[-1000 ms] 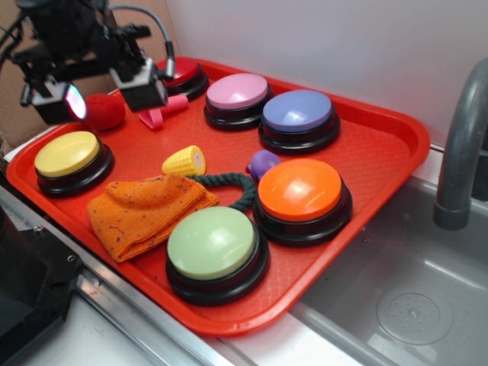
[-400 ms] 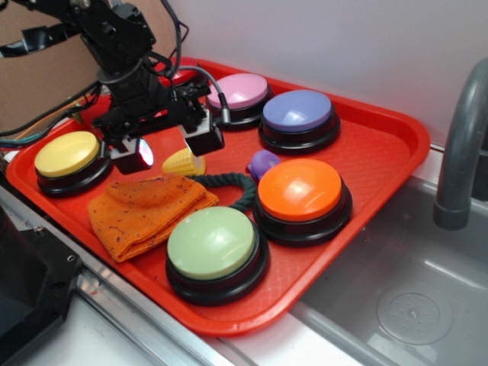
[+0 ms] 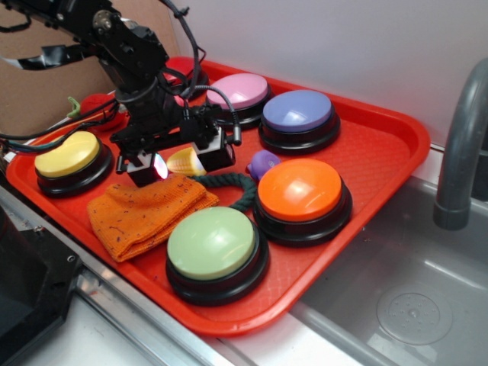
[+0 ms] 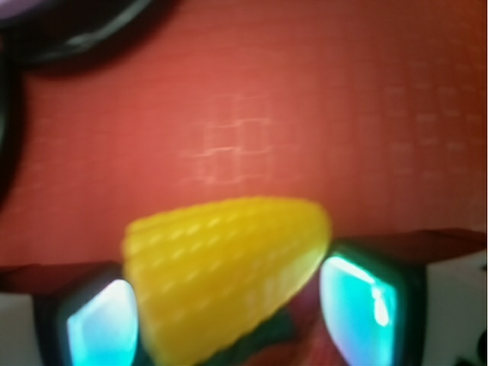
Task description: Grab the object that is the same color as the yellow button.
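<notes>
On the red plastic tray [image 3: 366, 152], the hand [image 3: 183, 162] had dropped lower, fingers spread, straddling the small yellow kernel-textured toy corn piece [image 3: 185, 162], not clamped.

A plain pale wall [image 3: 343, 46] rises behind the tool, evenly lit, with soft glare on the glossy surfaces; brown cardboard [image 3: 46, 84] stands to the tool's left at the back; well right of the tool a grey faucet [image 3: 461, 152] arches over a steel sink [image 3: 396, 297]; a pale tabletop [image 3: 91, 343] edge runs along the front.
</notes>
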You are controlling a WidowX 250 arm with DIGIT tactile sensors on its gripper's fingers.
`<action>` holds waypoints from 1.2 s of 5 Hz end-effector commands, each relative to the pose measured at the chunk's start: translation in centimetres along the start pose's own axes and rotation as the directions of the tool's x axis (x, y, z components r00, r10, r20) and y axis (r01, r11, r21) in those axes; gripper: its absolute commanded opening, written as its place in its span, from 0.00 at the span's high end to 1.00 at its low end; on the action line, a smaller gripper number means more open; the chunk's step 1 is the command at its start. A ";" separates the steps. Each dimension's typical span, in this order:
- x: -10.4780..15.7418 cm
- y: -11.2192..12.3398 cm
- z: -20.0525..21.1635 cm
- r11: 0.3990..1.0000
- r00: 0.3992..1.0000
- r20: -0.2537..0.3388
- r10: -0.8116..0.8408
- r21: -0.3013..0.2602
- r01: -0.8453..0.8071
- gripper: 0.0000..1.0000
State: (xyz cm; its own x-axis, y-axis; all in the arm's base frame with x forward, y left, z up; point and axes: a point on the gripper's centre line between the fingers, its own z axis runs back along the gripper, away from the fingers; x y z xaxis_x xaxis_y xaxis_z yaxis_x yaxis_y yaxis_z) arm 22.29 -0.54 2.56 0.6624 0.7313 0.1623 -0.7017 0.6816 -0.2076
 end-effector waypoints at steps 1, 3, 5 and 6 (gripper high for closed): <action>1.3 -0.1 -0.1 1.000 0.999 0.034 0.026 0.003 -0.026 0.00; 1.4 -0.1 -0.2 1.000 0.999 0.037 0.007 0.017 -0.008 1.00; 2.6 -0.2 2.3 0.994 0.995 0.008 -0.104 0.024 0.104 1.00; 4.1 -0.7 5.3 0.958 0.962 -0.051 -0.269 0.087 0.273 1.00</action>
State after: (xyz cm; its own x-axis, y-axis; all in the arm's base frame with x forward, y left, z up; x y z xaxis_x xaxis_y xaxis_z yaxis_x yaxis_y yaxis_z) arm 23.15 1.57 7.05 0.8507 0.5134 0.1130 -0.5114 0.8580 -0.0481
